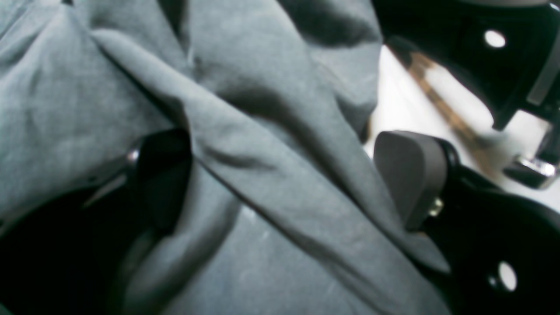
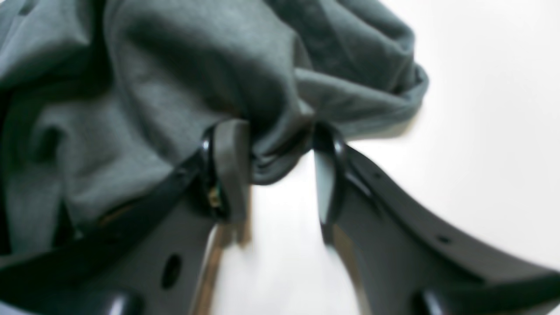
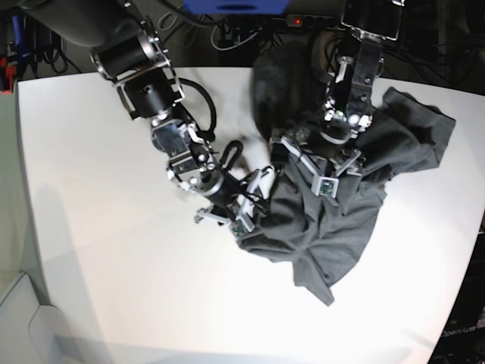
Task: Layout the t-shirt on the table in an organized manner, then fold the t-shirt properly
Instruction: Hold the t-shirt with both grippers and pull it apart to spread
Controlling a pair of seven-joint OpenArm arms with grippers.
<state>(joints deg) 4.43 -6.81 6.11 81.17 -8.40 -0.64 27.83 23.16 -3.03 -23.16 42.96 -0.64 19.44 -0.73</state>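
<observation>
In the right wrist view the right claw (image 2: 280, 162) fills the foreground, its two fingers closed partway around a bunched fold of the t-shirt (image 2: 175, 87). The cloth lies between the pads and spills over the left finger. Behind it only bare white table (image 2: 481, 131) shows.

In the left wrist view the left claw (image 1: 280, 183) sits with its fingers wide apart. A ridge of the grey t-shirt (image 1: 245, 131) runs across the gap between them. One grey pad (image 1: 409, 175) stands clear at the right, and the other finger is half buried in cloth at the left. Whether the pads press the fabric cannot be told from this blurred view. A strip of white table (image 1: 407, 105) shows beyond, along with dark parts of the arm.

Only the base view shows the whole layout. The t-shirt (image 3: 356, 189) lies crumpled on the right half of the table (image 3: 98, 250), with one point trailing toward the near edge. The right claw (image 3: 246, 205) meets the shirt's left edge, and the left claw (image 3: 322, 163) bears down on its middle. The table (image 3: 98, 250) is wide and white. Past its far edge, in the dark, are cables (image 3: 227, 34), a power strip (image 3: 311, 20) with a red light, and a blue object (image 3: 235, 6).
</observation>
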